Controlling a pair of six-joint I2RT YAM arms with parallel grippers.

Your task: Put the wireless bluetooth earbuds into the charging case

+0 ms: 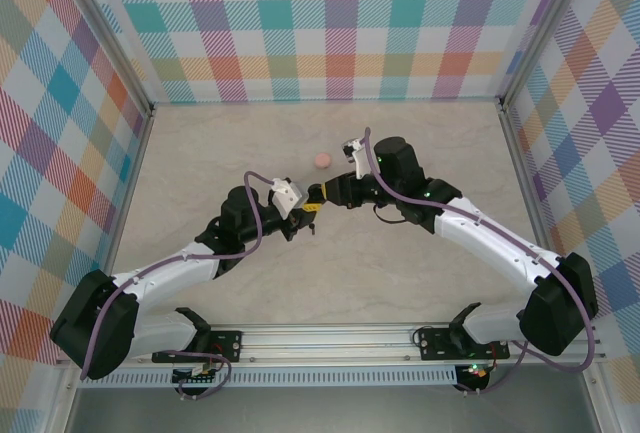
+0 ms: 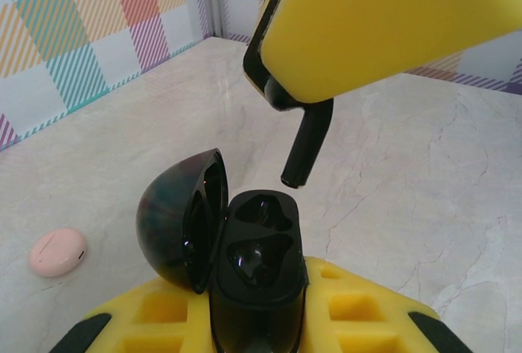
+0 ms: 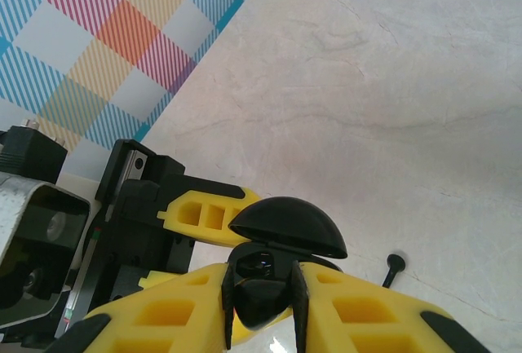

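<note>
So the black earbud [image 2: 303, 153] is up in the air, not in the case yet. We see it hanging stem-down from the right gripper [image 3: 263, 289]. That gripper's yellow fingers [image 3: 163, 320] are pressed in on the bud's rounded head, so it's pinching the bud. In the left wrist view the stem tip sits just above the far rim of the charging case [image 2: 259, 263], close to it but apart.

The case itself is glossy black and wide open, with its two moulded pockets facing up. Its domed lid [image 2: 175, 214] is swung over to the left of that view and stands roughly on edge. The left gripper [image 2: 259, 308] has the case body clamped between its yellow pads, so it's closed tight on the case and holding it off the desk [image 2: 408, 190].

From the top camera, both arms reach in and meet nose to nose around the middle of the marble-look desk. A little pink round case [image 1: 322, 160] lies shut on the desk just beyond them, nothing touching it.

The right wrist view also catches a small dark stemmed bit [image 3: 394, 267] on the desk past the lid. We can't tell what it is. Pastel plaid walls [image 2: 81, 35] box in the desk.
</note>
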